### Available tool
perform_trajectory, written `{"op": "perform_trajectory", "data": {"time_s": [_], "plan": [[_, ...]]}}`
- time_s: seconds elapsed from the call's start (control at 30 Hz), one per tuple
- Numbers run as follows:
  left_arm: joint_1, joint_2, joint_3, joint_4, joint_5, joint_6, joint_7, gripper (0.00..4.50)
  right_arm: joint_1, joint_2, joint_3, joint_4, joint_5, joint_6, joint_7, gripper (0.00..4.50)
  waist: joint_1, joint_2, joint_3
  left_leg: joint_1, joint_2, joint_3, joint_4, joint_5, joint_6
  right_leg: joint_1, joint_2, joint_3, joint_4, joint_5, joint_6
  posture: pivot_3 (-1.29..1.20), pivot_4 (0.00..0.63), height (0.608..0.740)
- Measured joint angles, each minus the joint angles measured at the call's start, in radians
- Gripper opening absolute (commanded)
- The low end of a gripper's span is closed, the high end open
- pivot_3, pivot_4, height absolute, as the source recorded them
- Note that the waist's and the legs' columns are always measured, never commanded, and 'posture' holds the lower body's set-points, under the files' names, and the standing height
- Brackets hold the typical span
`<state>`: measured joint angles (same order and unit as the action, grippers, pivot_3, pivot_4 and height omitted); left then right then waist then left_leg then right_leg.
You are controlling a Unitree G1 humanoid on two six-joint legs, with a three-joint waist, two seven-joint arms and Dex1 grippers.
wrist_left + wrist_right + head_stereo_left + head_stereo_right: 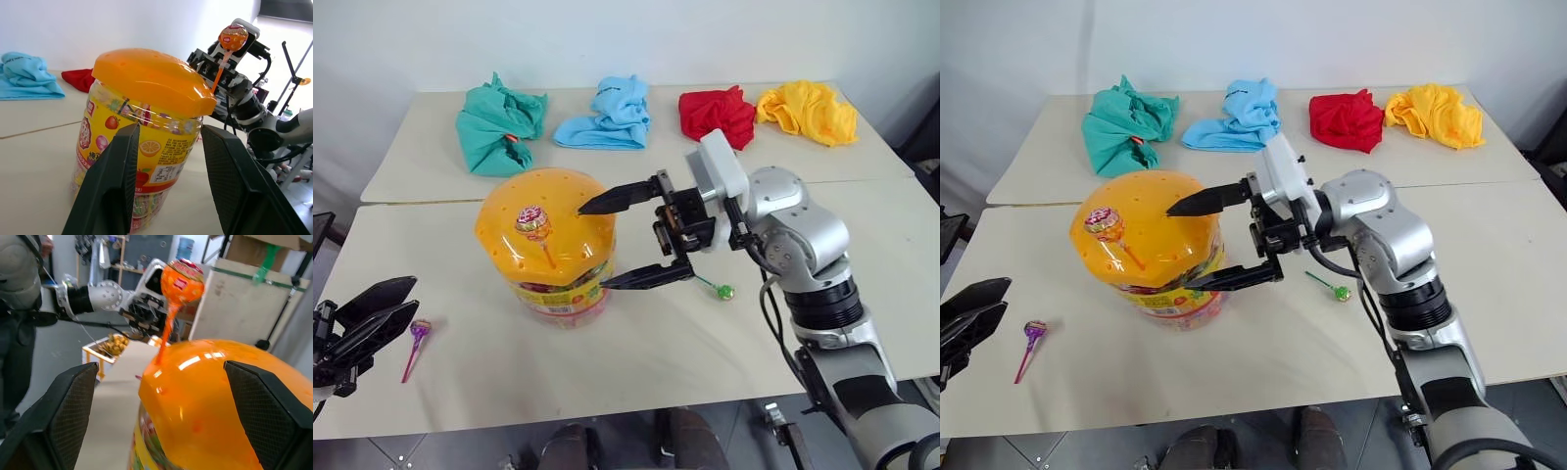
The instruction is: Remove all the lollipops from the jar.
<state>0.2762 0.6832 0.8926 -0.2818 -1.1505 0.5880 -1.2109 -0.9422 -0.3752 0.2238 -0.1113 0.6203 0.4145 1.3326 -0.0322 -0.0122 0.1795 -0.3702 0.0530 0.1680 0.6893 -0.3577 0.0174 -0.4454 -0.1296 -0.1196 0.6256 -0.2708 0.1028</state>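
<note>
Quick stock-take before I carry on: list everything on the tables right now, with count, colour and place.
jar: one, clear with domed orange lid, front table, left of centre
lollipop in lid: one, red-pink on orange stick, upright in a lid hole
purple lollipop: one, pink stick, lying left of the jar
green lollipop: one, green stick, lying right of the jar
cloths: four, green, blue, red, yellow, in a row on the far table
left gripper: black, open, front left
right gripper: black, open, at the jar's lid

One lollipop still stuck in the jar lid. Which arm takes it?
Right. The right gripper is open, with its fingers straddling the jar lid, close to the lollipop with the orange stick. The left gripper sits low by the table edge near the purple lollipop, farther off.
</note>
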Motion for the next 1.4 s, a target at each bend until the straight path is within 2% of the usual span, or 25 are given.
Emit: {"op": "perform_trajectory", "data": {"time_s": [0.13, 0.2, 0.3, 0.37, 0.4, 0.43, 0.6, 0.63, 0.77, 0.87, 1.0, 1.1, 1.2, 1.27, 1.33, 1.4], "plan": [[0.014, -0.022, -0.002, -0.023, -0.011, -0.005, 0.005, 2.12, -0.06, 0.057, 0.035, 0.03, -0.042, -0.02, -0.002, 4.27, -0.003, 0.0, 0.0, 0.0, 0.0, 0.0, 0.001, 0.0, -0.001, 0.0, 0.0, 0.0, 0.001, 0.0, 0.0, 0.0, 0.15, 0.74], [0.017, -0.034, -0.002, -0.028, -0.016, -0.009, 0.013, 2.12, -0.071, 0.078, 0.045, 0.041, -0.052, -0.019, -0.012, 3.89, -0.003, 0.0, 0.0, 0.0, 0.0, 0.0, 0.001, 0.0, 0.0, 0.0, 0.0, 0.0, 0.001, 0.0, 0.0, 0.0, 0.15, 0.74], [0.019, -0.044, -0.005, -0.031, -0.019, -0.014, 0.023, 2.12, -0.091, 0.107, 0.054, 0.046, -0.063, -0.001, -0.037, 3.02, -0.002, -0.001, 0.0, 0.0, 0.0, 0.0, 0.001, -0.001, 0.0, 0.0, 0.0, 0.0, 0.001, 0.0, 0.0, 0.0, 0.15, 0.74], [0.017, -0.044, -0.006, -0.032, -0.02, -0.021, 0.03, 2.12, -0.095, 0.111, 0.054, 0.046, -0.064, 0.005, -0.038, 2.17, -0.001, -0.001, -0.001, 0.0, 0.0, -0.001, 0.002, -0.001, 0.0, 0.0, 0.0, 0.0, 0.001, 0.0, 0.0, 0.0, 0.15, 0.74], [0.016, -0.044, -0.007, -0.032, -0.02, -0.022, 0.031, 2.12, -0.095, 0.111, 0.054, 0.046, -0.064, 0.006, -0.037, 1.99, -0.001, -0.001, -0.001, 0.0, 0.0, 0.0, 0.002, -0.001, 0.0, 0.0, 0.0, 0.0, 0.001, 0.0, 0.0, 0.0, 0.15, 0.74], [0.015, -0.044, -0.009, -0.033, -0.02, -0.024, 0.035, 2.12, -0.094, 0.111, 0.054, 0.046, -0.065, 0.011, -0.038, 1.59, -0.002, -0.001, -0.001, 0.0, 0.0, 0.0, 0.002, -0.001, 0.0, 0.0, 0.0, 0.0, 0.001, 0.0, 0.0, 0.0, 0.15, 0.74], [-0.013, -0.047, -0.021, -0.059, -0.039, -0.031, 0.046, 2.12, -0.094, 0.119, 0.048, 0.076, -0.063, 0.017, -0.035, 0.17, -0.002, -0.001, -0.001, 0.0, 0.0, 0.0, 0.002, -0.001, 0.0, 0.0, 0.0, 0.0, 0.001, 0.0, 0.0, 0.0, 0.15, 0.74], [-0.024, -0.047, -0.024, -0.059, -0.044, -0.032, 0.052, 2.12, -0.094, 0.128, 0.043, 0.079, -0.05, 0.019, -0.028, 0.03, -0.003, -0.001, -0.001, 0.0, 0.001, 0.0, 0.002, -0.001, 0.0, 0.0, 0.0, 0.0, 0.001, 0.0, 0.0, 0.0, 0.15, 0.74], [-0.061, -0.047, -0.041, -0.065, -0.067, -0.033, 0.069, 2.12, -0.099, 0.171, -0.018, 0.099, 0.048, 0.075, -0.037, 0.03, -0.003, -0.001, -0.001, 0.0, 0.001, 0.0, 0.002, -0.001, 0.0, 0.0, 0.001, 0.0, 0.002, 0.0, 0.0, 0.0, 0.15, 0.74], [-0.078, -0.047, -0.043, -0.079, -0.104, -0.032, 0.09, 2.12, -0.139, 0.156, -0.153, 0.104, 0.188, 0.191, -0.106, 0.03, -0.001, -0.001, -0.001, -0.001, 0.001, -0.001, 0.002, -0.002, 0.0, 0.0, 0.0, 0.0, 0.001, 0.0, 0.0, 0.0, 0.15, 0.74], [-0.093, -0.019, -0.054, -0.1, -0.14, -0.017, 0.099, 2.12, -0.149, 0.035, -0.244, 0.091, 0.276, 0.315, -0.149, 0.03, 0.004, -0.002, -0.001, -0.001, 0.0, -0.002, 0.003, -0.003, 0.001, 0.001, 0.0, 0.0, 0.001, 0.0, 0.0, 0.0, 0.15, 0.74], [-0.089, 0.048, -0.084, -0.105, -0.127, 0.0, 0.064, 2.12, -0.124, -0.141, -0.275, 0.097, 0.259, 0.354, -0.135, 0.03, 0.005, -0.002, -0.001, -0.002, -0.001, 0.0, 0.003, -0.004, 0.002, 0.001, 0.0, 0.0, 0.0, 0.0, 0.0, 0.0, 0.15, 0.74], [-0.076, 0.105, -0.116, -0.11, -0.093, 0.01, 0.011, 2.12, -0.038, -0.456, -0.205, 0.156, 0.049, 0.225, -0.023, 0.03, 0.01, -0.001, -0.001, -0.002, -0.002, 0.005, 0.003, -0.006, 0.004, 0.001, -0.001, 0.0, -0.003, 0.0, 0.0, 0.0, 0.15, 0.74], [-0.069, 0.12, -0.138, -0.108, -0.074, 0.014, -0.018, 2.12, 0.071, -0.684, -0.092, 0.315, -0.227, -0.035, 0.044, 0.03, 0.011, -0.001, -0.001, -0.002, -0.003, 0.008, 0.003, -0.007, 0.005, 0.002, -0.001, 0.0, -0.006, 0.0, 0.0, 0.0, 0.15, 0.74], [-0.052, 0.12, -0.169, -0.106, -0.049, 0.014, -0.041, 2.12, 0.183, -0.758, -0.077, 0.476, -0.33, -0.159, 0.083, 0.03, 0.004, -0.001, -0.001, -0.002, -0.003, 0.011, 0.002, -0.008, 0.005, 0.002, -0.001, 0.0, -0.008, 0.0, 0.002, 0.0, 0.15, 0.74], [-0.055, 0.12, -0.191, -0.103, -0.033, 0.014, -0.051, 2.12, 0.252, -0.758, -0.076, 0.539, -0.365, -0.231, 0.109, 0.03, -0.018, 0.001, 0.0, 0.0, 0.001, 0.012, 0.003, -0.008, 0.005, 0.001, 0.0, 0.0, -0.007, 0.0, 0.003, 0.0, 0.15, 0.74]]}}
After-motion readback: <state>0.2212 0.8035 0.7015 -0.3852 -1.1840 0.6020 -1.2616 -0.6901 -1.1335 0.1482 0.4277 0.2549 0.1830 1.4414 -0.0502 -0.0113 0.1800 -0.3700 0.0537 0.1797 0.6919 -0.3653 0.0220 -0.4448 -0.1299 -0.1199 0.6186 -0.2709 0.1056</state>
